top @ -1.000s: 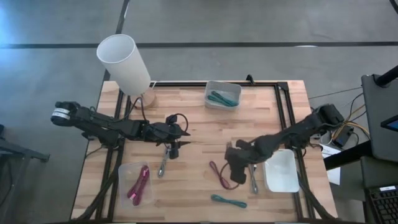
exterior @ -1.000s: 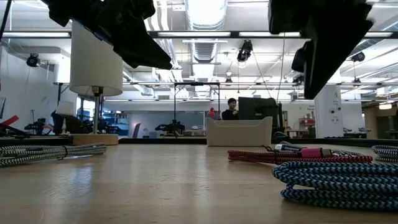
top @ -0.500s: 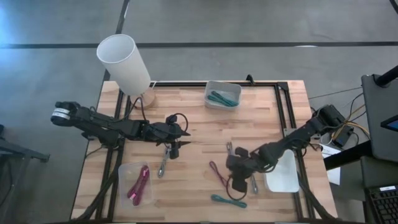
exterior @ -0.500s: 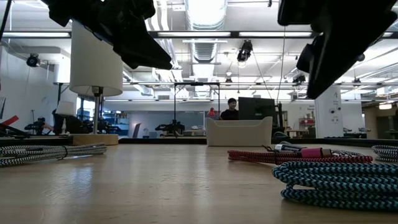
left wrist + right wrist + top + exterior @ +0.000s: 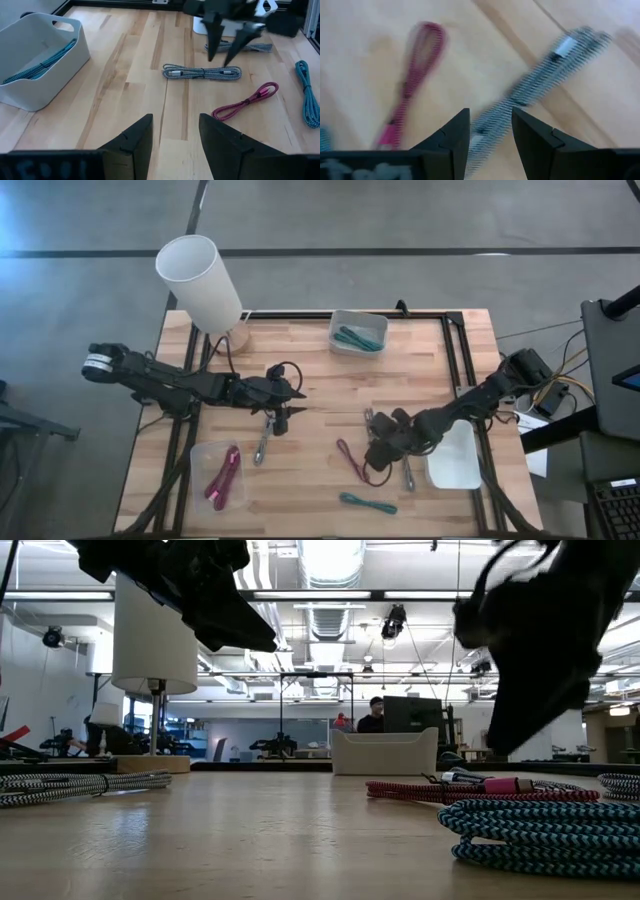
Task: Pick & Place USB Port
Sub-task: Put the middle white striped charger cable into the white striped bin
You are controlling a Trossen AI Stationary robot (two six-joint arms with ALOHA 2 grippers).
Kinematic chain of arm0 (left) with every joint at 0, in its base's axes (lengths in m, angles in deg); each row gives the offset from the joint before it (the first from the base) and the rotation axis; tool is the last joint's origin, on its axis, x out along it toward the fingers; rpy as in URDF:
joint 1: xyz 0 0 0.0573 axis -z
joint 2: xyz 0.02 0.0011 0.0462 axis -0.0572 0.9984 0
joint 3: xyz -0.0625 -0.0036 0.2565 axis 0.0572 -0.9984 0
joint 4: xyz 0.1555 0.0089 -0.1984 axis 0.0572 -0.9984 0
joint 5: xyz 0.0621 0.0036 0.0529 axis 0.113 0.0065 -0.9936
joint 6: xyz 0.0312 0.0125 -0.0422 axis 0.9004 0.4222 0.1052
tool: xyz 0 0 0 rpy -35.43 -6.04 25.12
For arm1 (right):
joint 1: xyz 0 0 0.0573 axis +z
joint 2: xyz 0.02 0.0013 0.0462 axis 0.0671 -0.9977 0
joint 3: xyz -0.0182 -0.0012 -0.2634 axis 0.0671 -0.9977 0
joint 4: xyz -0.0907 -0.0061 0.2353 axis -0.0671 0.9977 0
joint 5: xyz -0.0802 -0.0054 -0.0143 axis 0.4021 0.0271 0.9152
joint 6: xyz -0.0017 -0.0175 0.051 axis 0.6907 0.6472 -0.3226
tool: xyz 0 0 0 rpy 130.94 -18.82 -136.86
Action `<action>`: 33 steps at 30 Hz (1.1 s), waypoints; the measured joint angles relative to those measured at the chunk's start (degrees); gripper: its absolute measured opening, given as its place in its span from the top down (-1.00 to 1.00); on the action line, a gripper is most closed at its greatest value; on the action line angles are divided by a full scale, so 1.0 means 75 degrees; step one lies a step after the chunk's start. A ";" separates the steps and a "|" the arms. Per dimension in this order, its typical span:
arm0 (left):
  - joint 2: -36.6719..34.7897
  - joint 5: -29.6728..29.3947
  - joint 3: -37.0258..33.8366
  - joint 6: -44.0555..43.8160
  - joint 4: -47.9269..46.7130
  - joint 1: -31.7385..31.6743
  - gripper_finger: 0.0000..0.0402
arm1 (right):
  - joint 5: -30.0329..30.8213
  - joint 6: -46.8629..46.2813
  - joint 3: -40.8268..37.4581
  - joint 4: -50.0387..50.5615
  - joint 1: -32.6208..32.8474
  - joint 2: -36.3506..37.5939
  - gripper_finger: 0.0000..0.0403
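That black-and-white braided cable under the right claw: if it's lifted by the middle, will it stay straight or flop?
The striped cable is a folded, braided bundle, so its ends would probably droop. It looks thin, so likely light. The open right gripper hovers above it, not yet touching.

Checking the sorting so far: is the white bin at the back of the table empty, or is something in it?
Not empty. The white bin holds a coiled teal cable, visible from above and through the left wrist camera.
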 joint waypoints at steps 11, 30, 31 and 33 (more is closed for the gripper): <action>0.0000 0.0000 0.0000 -0.0003 0.0006 0.0000 0.18 | 0.0063 -0.0409 -0.0146 -0.0065 -0.0535 -0.0773 0.31; 0.0000 0.0000 0.0000 0.0017 0.0002 0.0000 0.18 | -0.1330 0.0492 -0.0171 0.0075 -0.0625 0.0314 0.93; 0.0000 0.0000 0.0000 0.0020 0.0003 0.0000 0.18 | -0.1374 0.0424 -0.0171 0.0090 -0.0598 0.0511 0.93; 0.0000 0.0000 0.0000 0.0020 0.0003 0.0000 0.18 | -0.1381 0.0286 -0.0171 0.0098 -0.0510 0.0947 0.93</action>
